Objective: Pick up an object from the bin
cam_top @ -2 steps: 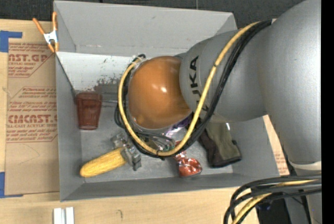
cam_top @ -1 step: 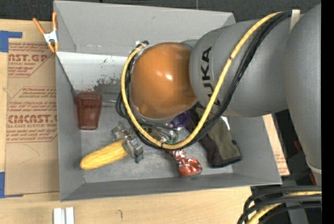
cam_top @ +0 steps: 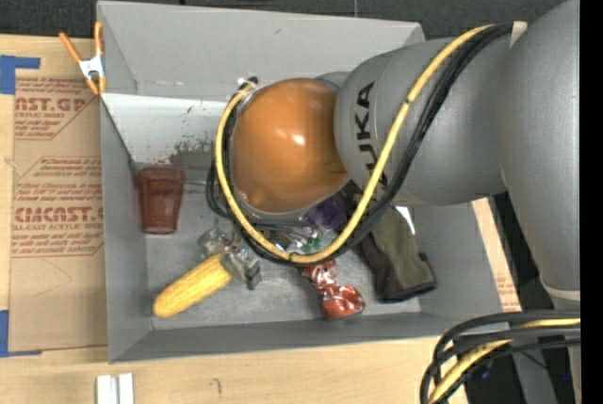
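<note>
My gripper (cam_top: 232,258) pokes out below the orange dome, low in the bin's front left part. Its fingers stand open, one fingertip (cam_top: 211,243) just above the right end of a yellow corn cob (cam_top: 191,289) and the other (cam_top: 252,274) just to the right of that end. The cob lies slanted along the bin's front wall, and its right tip sits between the two fingers. I cannot tell whether the fingers touch it. A dark red plastic cup (cam_top: 159,200) stands against the left wall, apart from the gripper.
A crumpled red and silver wrapper (cam_top: 336,296) lies at the front middle. A dark olive cloth thing (cam_top: 399,263) rests to its right. A purple thing (cam_top: 329,213) peeks out under the arm. The arm and dome cover the bin's middle and right.
</note>
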You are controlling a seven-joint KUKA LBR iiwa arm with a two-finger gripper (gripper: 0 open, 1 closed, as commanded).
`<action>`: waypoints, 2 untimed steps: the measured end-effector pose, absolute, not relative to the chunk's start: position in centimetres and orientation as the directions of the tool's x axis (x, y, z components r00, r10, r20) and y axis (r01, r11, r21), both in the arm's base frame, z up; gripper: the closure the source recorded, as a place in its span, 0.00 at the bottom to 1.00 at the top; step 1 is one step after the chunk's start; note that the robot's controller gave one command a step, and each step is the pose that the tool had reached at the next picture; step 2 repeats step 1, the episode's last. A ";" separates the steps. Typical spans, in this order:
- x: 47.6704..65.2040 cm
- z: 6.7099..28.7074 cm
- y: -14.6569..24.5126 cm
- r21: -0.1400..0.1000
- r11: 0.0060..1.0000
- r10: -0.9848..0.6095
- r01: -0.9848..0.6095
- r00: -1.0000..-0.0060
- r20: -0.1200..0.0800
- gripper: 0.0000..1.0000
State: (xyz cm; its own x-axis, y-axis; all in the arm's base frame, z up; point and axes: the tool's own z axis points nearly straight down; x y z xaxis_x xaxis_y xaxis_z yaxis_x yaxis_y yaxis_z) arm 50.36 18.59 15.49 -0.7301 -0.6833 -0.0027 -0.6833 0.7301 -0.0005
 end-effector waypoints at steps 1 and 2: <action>49.0 15.3 16.9 0.001 0.605 -0.796 -0.796 -0.605 -0.001 1.00; 49.0 15.3 16.9 0.001 0.605 -0.796 -0.796 -0.605 -0.001 1.00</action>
